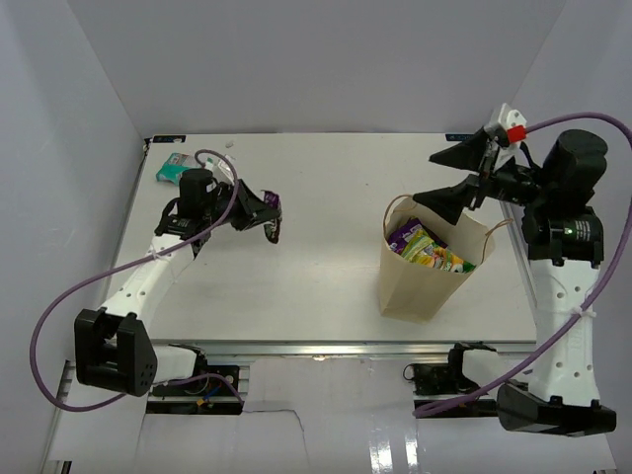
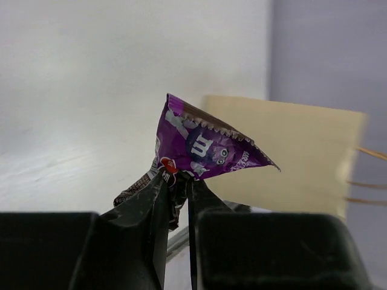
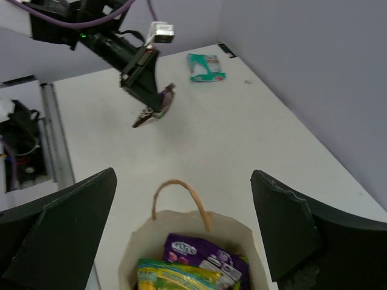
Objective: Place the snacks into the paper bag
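— What has the left gripper (image 2: 181, 184) got?
— It is clamped on a purple candy packet (image 2: 202, 148), left of centre in the overhead view. A brownish shape behind it in the left wrist view is the paper bag.
— And the right gripper (image 1: 452, 178)?
— Spread wide and empty, over the paper bag (image 1: 420, 286) at right, whose wall hides most of the snacks (image 1: 425, 247) inside.

Surface materials and finishes, packing station
Paper bag (image 1: 420, 281): matt tan kraft paper, lightly creased. Purple packet (image 2: 205, 148), green-yellow bag (image 1: 436, 257), teal-white bag (image 1: 175, 170): glossy printed film, crinkled. Table (image 1: 316, 197): smooth matt white. Left gripper (image 2: 180, 180): matt black plastic.
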You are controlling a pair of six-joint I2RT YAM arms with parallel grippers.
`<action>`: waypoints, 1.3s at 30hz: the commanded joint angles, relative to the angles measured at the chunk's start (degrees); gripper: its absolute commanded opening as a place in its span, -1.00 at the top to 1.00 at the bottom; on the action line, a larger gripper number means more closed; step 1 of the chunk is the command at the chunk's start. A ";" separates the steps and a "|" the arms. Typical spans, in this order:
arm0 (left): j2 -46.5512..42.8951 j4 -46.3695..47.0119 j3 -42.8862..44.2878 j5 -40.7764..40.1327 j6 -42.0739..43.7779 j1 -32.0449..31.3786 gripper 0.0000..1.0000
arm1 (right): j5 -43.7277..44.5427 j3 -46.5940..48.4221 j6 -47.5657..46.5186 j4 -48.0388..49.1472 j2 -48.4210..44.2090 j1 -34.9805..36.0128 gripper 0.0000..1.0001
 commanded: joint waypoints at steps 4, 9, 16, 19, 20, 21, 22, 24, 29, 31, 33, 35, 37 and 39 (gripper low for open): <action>-0.82 32.15 1.72 23.63 -8.41 -8.01 0.66 | 10.19 3.50 10.30 4.77 6.91 20.85 -0.86; 3.24 32.32 9.46 21.43 -6.65 -17.24 0.66 | 23.63 6.57 23.14 5.07 12.98 27.54 -0.83; 5.18 32.50 15.18 18.97 -7.00 -21.56 0.66 | 31.20 2.09 30.01 8.06 15.70 35.27 -0.84; 4.83 32.50 15.54 18.62 -7.35 -21.91 0.65 | 33.32 1.39 30.19 7.88 15.88 35.63 -0.80; 4.74 32.59 15.45 18.70 -7.44 -21.91 0.65 | 34.19 1.30 30.45 7.80 15.97 35.63 -0.66; 4.56 32.59 15.45 18.70 -7.44 -22.00 0.65 | 34.37 1.12 30.45 7.80 15.97 35.63 -0.58; 4.56 32.59 15.45 18.62 -7.52 -22.00 0.65 | 34.20 1.03 30.89 7.97 16.06 35.63 -0.46; 4.47 32.59 15.27 18.70 -7.52 -22.00 0.63 | 33.06 0.68 31.59 8.84 16.23 35.63 -0.01; 4.30 32.59 14.31 18.44 -7.35 -22.00 0.43 | 31.13 0.24 33.00 11.22 15.79 35.63 0.43; 4.12 32.67 14.30 18.18 -7.26 -22.00 0.15 | 30.42 -0.11 33.00 11.66 15.71 35.63 0.68; 3.60 32.67 14.65 17.65 -6.39 -22.00 -0.25 | 29.89 0.06 32.57 11.93 15.45 35.54 0.84; 2.37 32.67 14.74 17.65 -4.03 -21.82 -0.49 | 30.24 1.03 30.90 12.28 15.18 34.50 0.85; 0.96 30.67 14.31 17.48 -1.74 -21.39 -0.80 | 29.98 4.45 28.36 12.19 14.92 31.51 0.85; -1.57 26.54 14.39 15.47 2.47 -19.28 -0.82 | 27.44 6.82 22.06 12.19 14.30 28.53 0.85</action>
